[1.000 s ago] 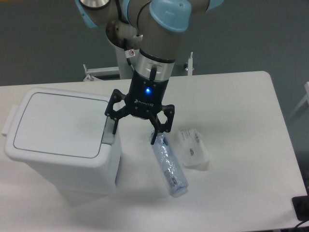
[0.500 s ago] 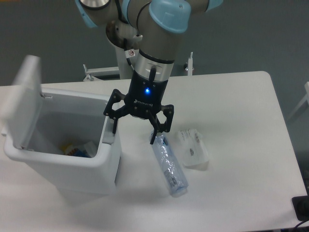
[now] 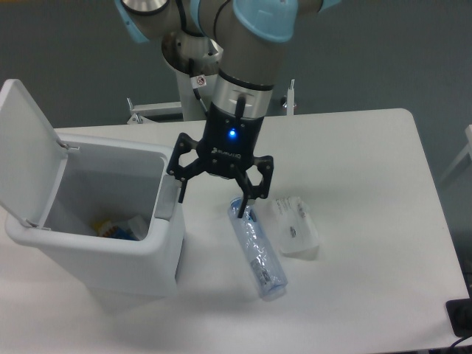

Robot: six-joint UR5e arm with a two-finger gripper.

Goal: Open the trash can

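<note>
White table fills most of the view, with a dark grey wall behind it and a metal stand showing at the far edge near twelve o'clock.

Trash can: a large white rectangular bin standing at the nine o'clock side of the table. Its flat lid is raised on the hinge at the bin's left edge and stands nearly upright, tilted slightly outward. The interior is exposed; some coloured refuse lies at the bottom, its nature not discernible.

Gripper: black, two-fingered, with a blue indicator lit on its body, hanging from the arm near the centre of the table. The fingers are spread wide and nothing is held between them. One fingertip is at the bin's right-hand rim, where the grey tab sits; whether it touches cannot be told. The other fingertip is high above the table, near the upper end of the bottle only in the view.

Clear plastic bottle: lying on its side on the table at roughly five o'clock from the gripper.

Crumpled white packet: on the table just right of the bottle, at three o'clock from it.
</note>
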